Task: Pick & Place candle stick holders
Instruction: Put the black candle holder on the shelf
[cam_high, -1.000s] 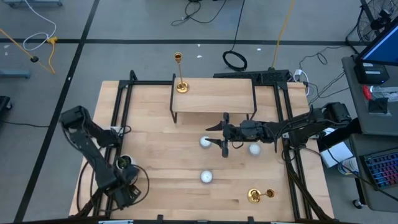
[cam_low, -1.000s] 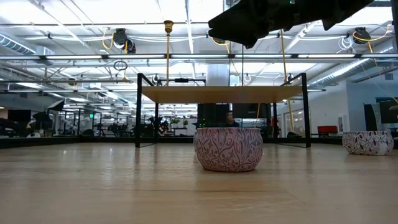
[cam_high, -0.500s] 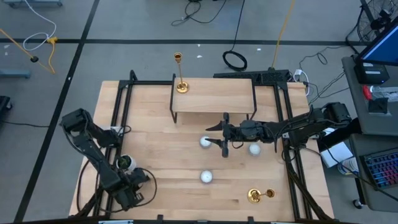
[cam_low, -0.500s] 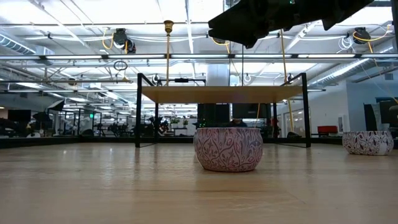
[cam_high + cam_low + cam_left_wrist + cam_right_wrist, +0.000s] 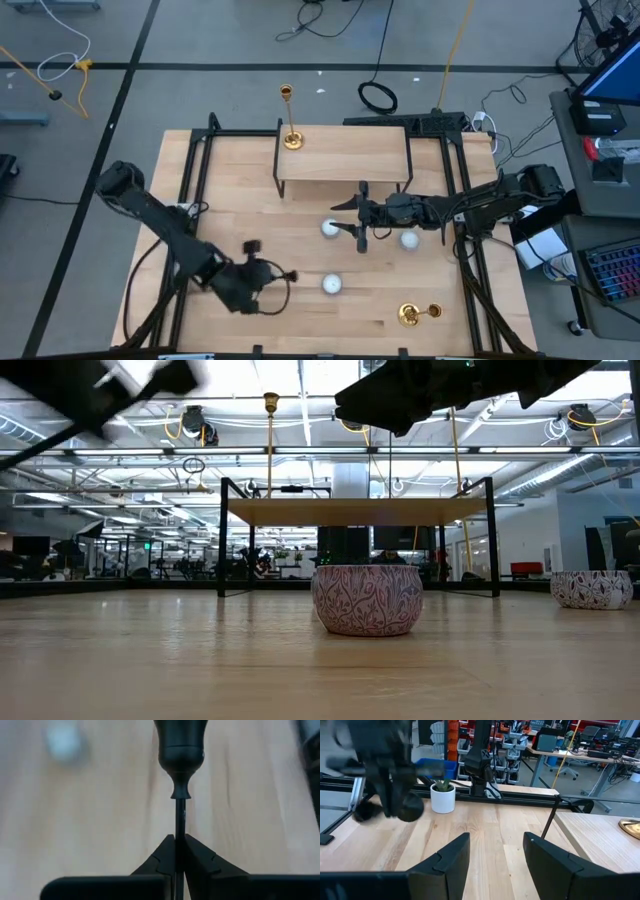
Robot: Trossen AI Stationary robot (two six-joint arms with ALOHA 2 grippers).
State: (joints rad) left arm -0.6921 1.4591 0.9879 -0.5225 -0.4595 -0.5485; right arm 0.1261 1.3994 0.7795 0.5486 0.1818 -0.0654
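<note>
No readable text, labels or numbers are showing in any view. Nothing on the table, the arms or the room gear behind is carrying legible print.

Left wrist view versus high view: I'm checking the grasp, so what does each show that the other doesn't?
Only the left wrist view shows the fingers shut on the black candlestick's thin stem. Only the high view shows the gold candlestick on the shelf, another gold one standing near the front edge, and the right gripper. Both show the black candlestick in the left gripper.
</note>
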